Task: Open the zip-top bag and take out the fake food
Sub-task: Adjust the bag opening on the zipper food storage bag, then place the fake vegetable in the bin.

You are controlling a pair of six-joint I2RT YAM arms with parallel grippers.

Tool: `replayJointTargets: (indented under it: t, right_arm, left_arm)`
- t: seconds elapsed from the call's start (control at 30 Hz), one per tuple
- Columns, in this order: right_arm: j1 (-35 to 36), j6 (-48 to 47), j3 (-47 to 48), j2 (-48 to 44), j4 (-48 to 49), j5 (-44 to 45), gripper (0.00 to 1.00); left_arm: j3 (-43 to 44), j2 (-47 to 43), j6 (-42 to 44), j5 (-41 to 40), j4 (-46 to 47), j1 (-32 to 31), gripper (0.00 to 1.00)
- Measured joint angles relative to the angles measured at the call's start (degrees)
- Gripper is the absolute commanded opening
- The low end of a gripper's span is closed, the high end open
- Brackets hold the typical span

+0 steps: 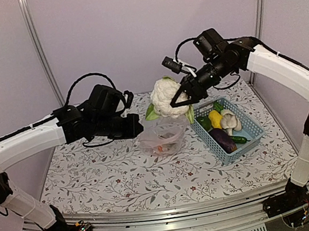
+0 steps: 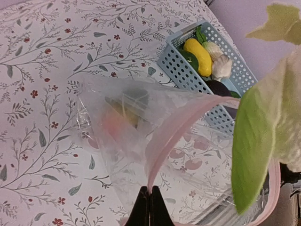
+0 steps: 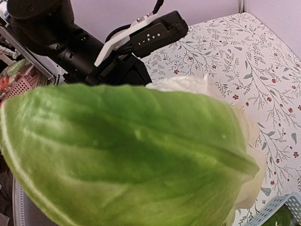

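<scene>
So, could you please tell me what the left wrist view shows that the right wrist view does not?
Only the left wrist view plainly shows the zip-top bag, its pink zip edge pinched in the shut left gripper, and the yellow toy inside the blue basket. Only the right wrist view shows the left arm's black wrist, behind the leaf. Both share the green leaf of the cauliflower, very close up, the floral tablecloth and at least a corner of the basket.

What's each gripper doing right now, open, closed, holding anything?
Left gripper: closed on the pink rim of the bag.
Right gripper: closed on the cauliflower, in the air.
</scene>
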Motion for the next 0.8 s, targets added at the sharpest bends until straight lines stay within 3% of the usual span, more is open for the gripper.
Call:
replayJointTargets:
  t: [0.13,0.27,0.4,0.57,0.8]
  right_arm:
    - [-5.0,4.6,0.1,-1.1,2.5,-10.6,0.33]
    - [-7.5,8.0,0.9,-2.1,4.3,-13.8,0.33]
    - [-10.3,9.6,0.0,-5.8,5.0,-8.3,0.33]
    - [-20.9,9.4,-8.3,-12.8,4.6,-0.5,0.33]
    - [-29.5,3.8,-17.9,-10.6,-4.7,9.5,0.33]
  left_arm:
    - [-0.7,-1.4,0.0,-0.3,0.0,1.2,0.00]
    - [-1.4,-2.9,0.0,-0.2,0.3,2.3,0.00]
    - [-2.3,-4.5,0.5,0.0,0.5,3.2,0.00]
    - [-2.8,-6.7,1.7,0.4,0.6,3.7,0.00]
    - [-2.8,-7.5,3.3,0.7,0.5,4.4,0.00]
